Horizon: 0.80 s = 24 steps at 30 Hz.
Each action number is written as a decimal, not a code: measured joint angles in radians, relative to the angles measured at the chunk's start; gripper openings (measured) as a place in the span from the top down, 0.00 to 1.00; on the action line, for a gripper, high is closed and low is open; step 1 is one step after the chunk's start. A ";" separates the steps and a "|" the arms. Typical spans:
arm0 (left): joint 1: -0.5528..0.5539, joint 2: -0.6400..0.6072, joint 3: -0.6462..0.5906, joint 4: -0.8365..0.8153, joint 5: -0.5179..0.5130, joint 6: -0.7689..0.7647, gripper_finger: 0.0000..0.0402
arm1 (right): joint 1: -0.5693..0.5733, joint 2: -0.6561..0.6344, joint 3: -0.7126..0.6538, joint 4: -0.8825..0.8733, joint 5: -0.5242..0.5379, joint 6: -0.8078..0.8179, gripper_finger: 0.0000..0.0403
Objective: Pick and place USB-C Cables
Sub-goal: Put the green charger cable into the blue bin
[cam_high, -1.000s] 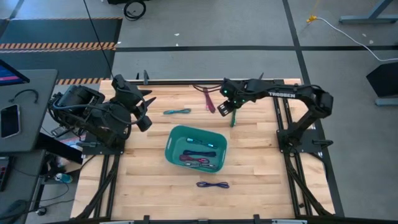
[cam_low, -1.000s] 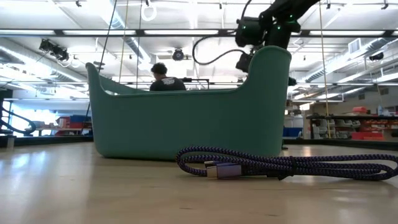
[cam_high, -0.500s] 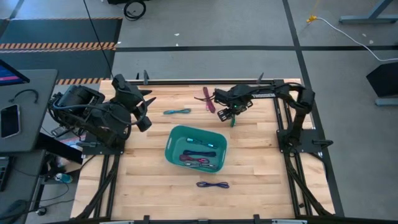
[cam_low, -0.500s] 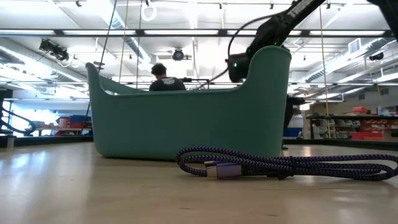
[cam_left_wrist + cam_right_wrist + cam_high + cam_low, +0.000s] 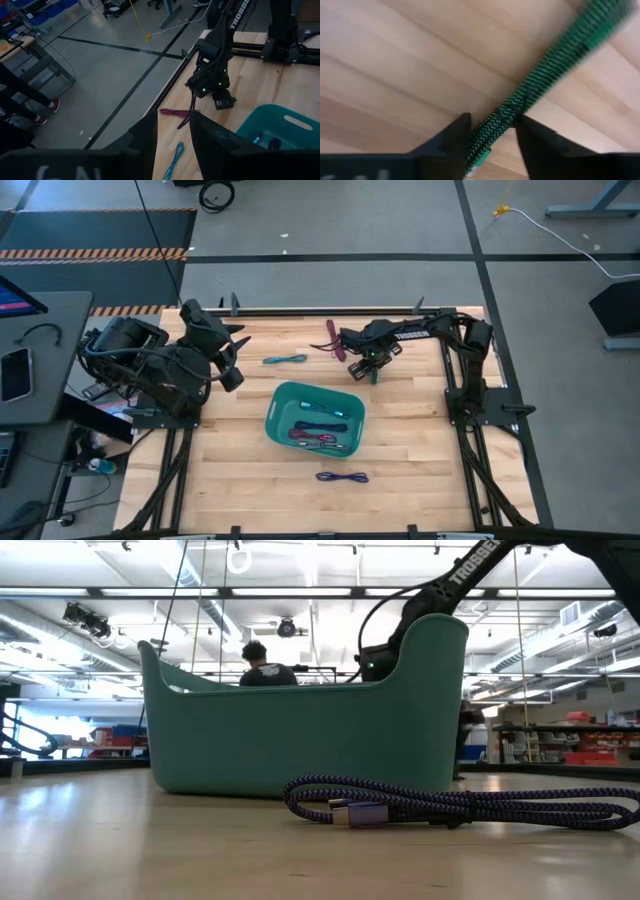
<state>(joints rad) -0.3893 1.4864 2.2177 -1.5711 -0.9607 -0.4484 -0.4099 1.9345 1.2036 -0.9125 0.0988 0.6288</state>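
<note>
Wooden slats form the table, which is seen from above with a teal bin set near its centre. Several bundled cables are contained in the bin. A purple cable is laid on the table on the near side of the bin, well apart from it. A teal cable is laid between the left arm and the bin's far side. A maroon cable is placed near the far edge, just beside the right arm.

The right gripper is lowered to the table surface beyond the bin. Its fingers are spread, with a green cable lying on the wood and passing through the gap between them; whether the fingers touch it cannot be told.

The left gripper is held back at the table's left side, and its fingers are spread with nothing held. A person is visible in the room behind the bin.
</note>
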 joint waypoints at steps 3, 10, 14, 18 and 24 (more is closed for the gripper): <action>0.000 0.000 0.000 0.000 0.000 0.000 0.70 | -0.002 -0.018 -0.003 0.011 -0.010 -0.007 0.81; 0.000 0.000 0.000 0.000 0.000 -0.001 0.70 | -0.005 -0.074 -0.010 -0.011 -0.012 -0.057 0.94; 0.000 0.000 0.000 0.000 0.000 -0.004 0.70 | 0.013 -0.158 -0.009 -0.025 -0.010 -0.075 0.94; 0.000 0.000 0.000 0.000 0.000 -0.004 0.70 | 0.044 -0.289 -0.008 -0.011 -0.013 -0.083 0.94; 0.000 0.000 0.000 0.000 0.000 -0.004 0.70 | 0.125 -0.499 -0.007 0.106 -0.106 -0.178 0.94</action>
<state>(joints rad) -0.3893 1.4864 2.2174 -1.5710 -0.9607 -0.4521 -0.2847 1.4351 1.1968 -0.8065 -0.0075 0.4508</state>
